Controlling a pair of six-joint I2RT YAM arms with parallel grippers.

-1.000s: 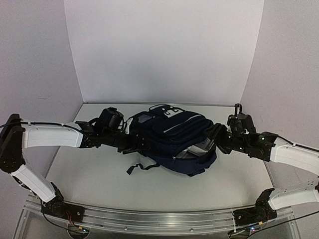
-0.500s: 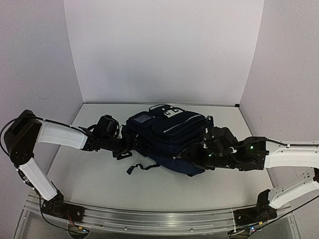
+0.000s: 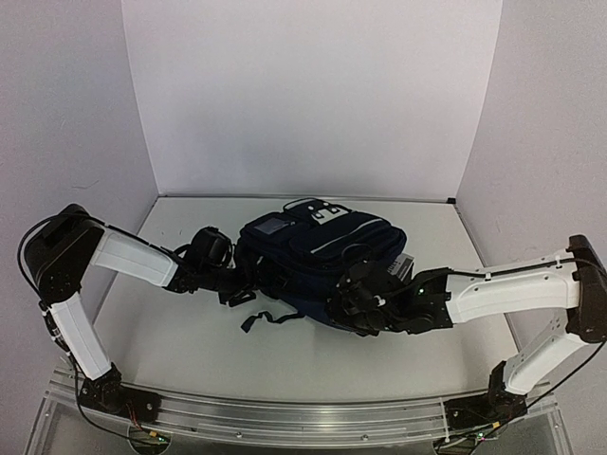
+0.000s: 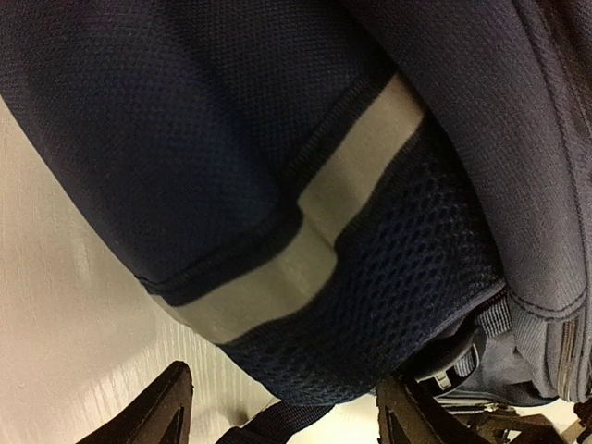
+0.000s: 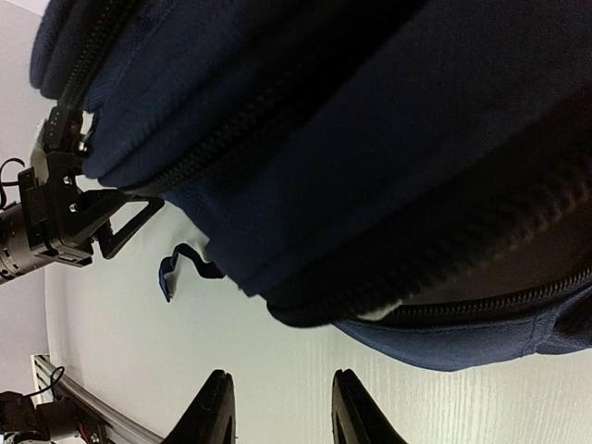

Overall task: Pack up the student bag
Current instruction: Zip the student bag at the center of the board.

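left arm (image 3: 123, 258) stretched inward, low over the table, shoulder link propped up, left gripper (image 3: 245, 282) level, jaws spread wide. right arm (image 3: 503, 289) lay long and flat, right gripper (image 3: 353, 301) pointed inward, jaws narrowly parted.

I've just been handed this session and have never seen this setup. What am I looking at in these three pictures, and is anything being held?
Two white robot arms are bolted at the near edge of the table, each ending in a two-finger gripper. The wide picture is from a fixed camera above and behind them: left arm on the left, right arm on the right. A navy student bag lies on the table between them. The other two pictures come from cameras on the wrists. The left gripper faces the bag's white stripe; the right gripper is low beside its zipper. Both grippers are open, holding nothing.
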